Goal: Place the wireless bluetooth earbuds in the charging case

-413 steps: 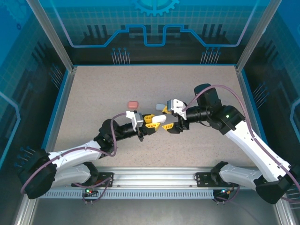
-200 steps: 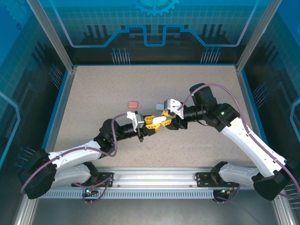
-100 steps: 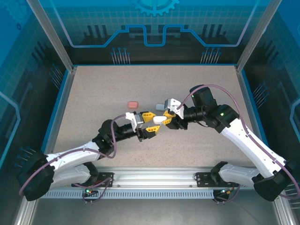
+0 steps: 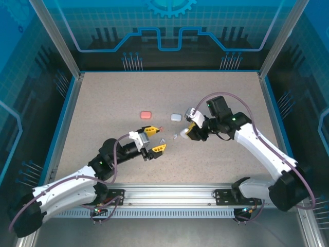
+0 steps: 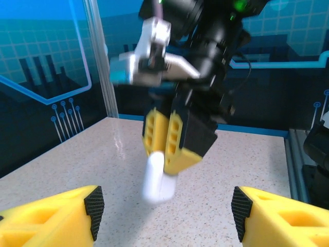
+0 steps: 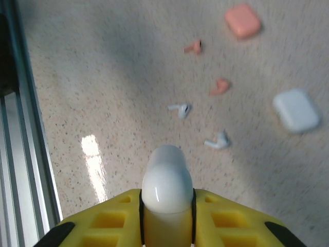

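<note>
Earbuds [image 6: 180,109], four, lay central on the table [image 4: 103,103]: two white, two salmon. Cases, three: salmon case [image 6: 242,21] and white case [image 6: 296,109] sat toward the far edge; second white case [image 6: 166,185] was clamped in the right gripper [image 4: 185,133]. Left gripper [image 4: 155,139] jaws stood apart.

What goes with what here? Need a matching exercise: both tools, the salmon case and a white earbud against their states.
Things:
1. left tool
2. right tool
3. salmon case
4. white earbud

States:
A. shut on the white case
B. loose on the table, outside any case
C. open, nothing held
D. closed, lying on the table

Pairs: 1-C; 2-A; 3-D; 4-B
</note>
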Controlling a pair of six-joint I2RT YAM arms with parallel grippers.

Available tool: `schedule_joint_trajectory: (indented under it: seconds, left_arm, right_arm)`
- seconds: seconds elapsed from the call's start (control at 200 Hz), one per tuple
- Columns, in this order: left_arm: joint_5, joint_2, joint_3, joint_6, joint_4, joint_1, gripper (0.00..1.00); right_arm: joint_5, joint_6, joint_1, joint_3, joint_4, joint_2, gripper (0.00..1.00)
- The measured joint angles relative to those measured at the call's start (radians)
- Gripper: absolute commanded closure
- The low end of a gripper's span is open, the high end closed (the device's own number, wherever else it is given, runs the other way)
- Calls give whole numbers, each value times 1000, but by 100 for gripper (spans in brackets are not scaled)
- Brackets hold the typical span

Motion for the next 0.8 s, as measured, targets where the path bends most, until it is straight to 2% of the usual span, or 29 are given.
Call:
schedule_joint_trajectory:
  seconds: [0.39,0.61,0.8]
  left_arm:
    - [-37,-50,-2,23,-79,0,31]
    - [-40,-51,-2,28,-92,0,31]
    - [-46,-51,-2,30,-100,0,31]
  right_arm:
    - [-27,55,-90,-21,1,330,78]
    - [-27,83,-123,4,1,426,79]
    - [-25,119,-153,7,1,459,72]
